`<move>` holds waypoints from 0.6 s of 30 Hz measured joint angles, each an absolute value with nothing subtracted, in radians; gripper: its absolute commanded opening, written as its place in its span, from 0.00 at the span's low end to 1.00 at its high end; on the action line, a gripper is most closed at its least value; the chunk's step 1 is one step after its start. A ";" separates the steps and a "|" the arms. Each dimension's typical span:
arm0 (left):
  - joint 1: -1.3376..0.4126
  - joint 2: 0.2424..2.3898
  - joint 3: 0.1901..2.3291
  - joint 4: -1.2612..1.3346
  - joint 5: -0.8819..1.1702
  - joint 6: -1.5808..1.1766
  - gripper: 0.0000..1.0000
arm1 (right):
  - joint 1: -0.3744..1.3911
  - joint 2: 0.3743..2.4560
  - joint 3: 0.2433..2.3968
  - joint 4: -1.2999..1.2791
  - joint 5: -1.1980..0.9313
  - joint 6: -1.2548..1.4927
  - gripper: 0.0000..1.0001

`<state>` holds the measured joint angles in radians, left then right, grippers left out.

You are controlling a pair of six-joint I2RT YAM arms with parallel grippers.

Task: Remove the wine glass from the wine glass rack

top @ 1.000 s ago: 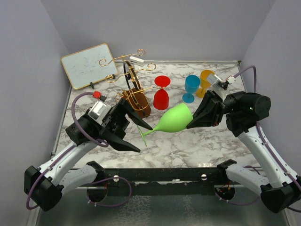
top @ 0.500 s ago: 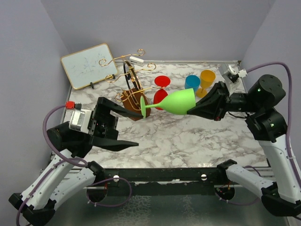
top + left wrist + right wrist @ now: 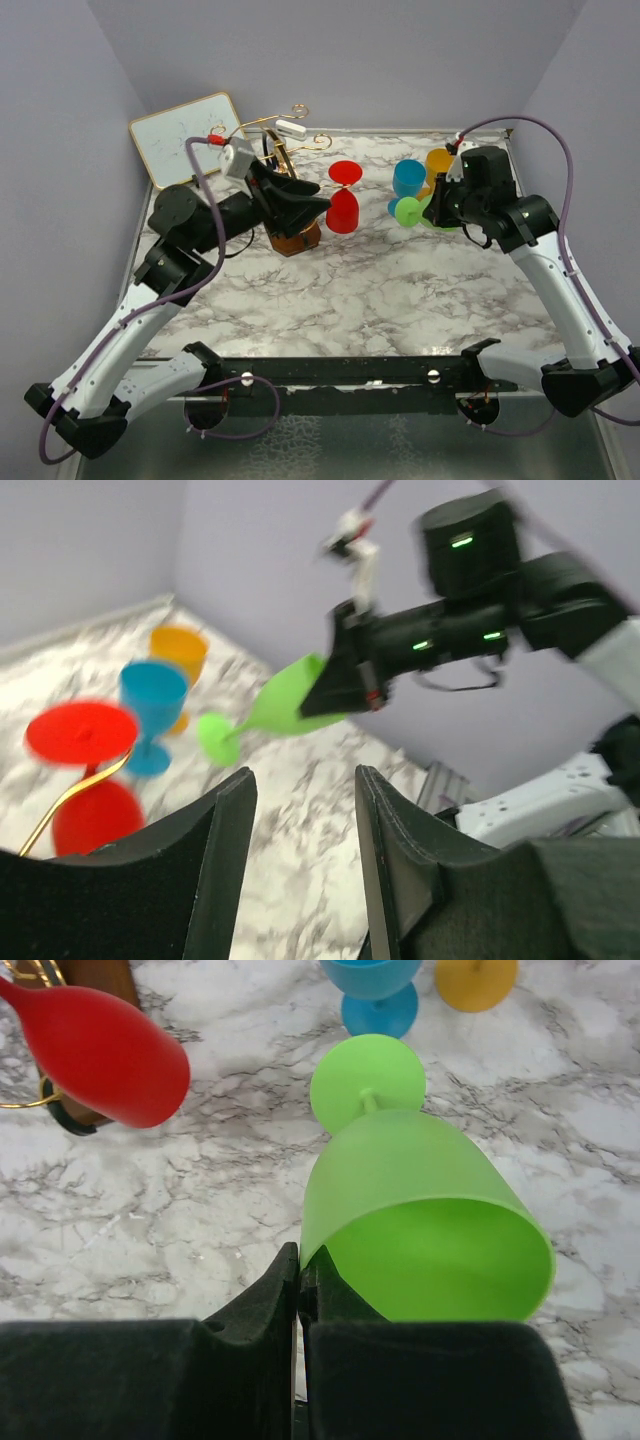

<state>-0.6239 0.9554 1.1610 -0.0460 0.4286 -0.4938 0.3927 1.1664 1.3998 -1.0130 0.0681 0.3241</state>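
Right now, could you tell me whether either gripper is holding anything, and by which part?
The right gripper pinches the green wine glass by its bowl's rim; the left gripper is open and empty.

Three cameras watching one marble table (image 3: pixel 380 290)
The top view is looking down from above and behind the arms; the left wrist view is facing across toward the right arm (image 3: pixel 470 640); the right wrist view is looking down from close by. All are sharing the green wine glass (image 3: pixel 407 210).
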 measured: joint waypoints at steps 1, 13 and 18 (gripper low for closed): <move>-0.624 0.978 1.172 -0.101 0.396 -0.486 0.44 | 0.393 1.167 1.404 -1.025 0.086 0.325 0.01; -0.624 1.142 1.348 -0.371 0.221 -0.453 0.55 | 0.393 1.377 1.424 -1.067 0.173 0.308 0.01; -0.624 1.227 1.510 -0.450 0.145 -0.455 0.59 | 0.393 1.475 1.488 -1.065 0.173 0.306 0.01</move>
<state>-0.6243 1.2274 1.5101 -0.4500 0.1448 -0.4549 0.3927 1.4754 1.4883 -1.0653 0.1726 0.3058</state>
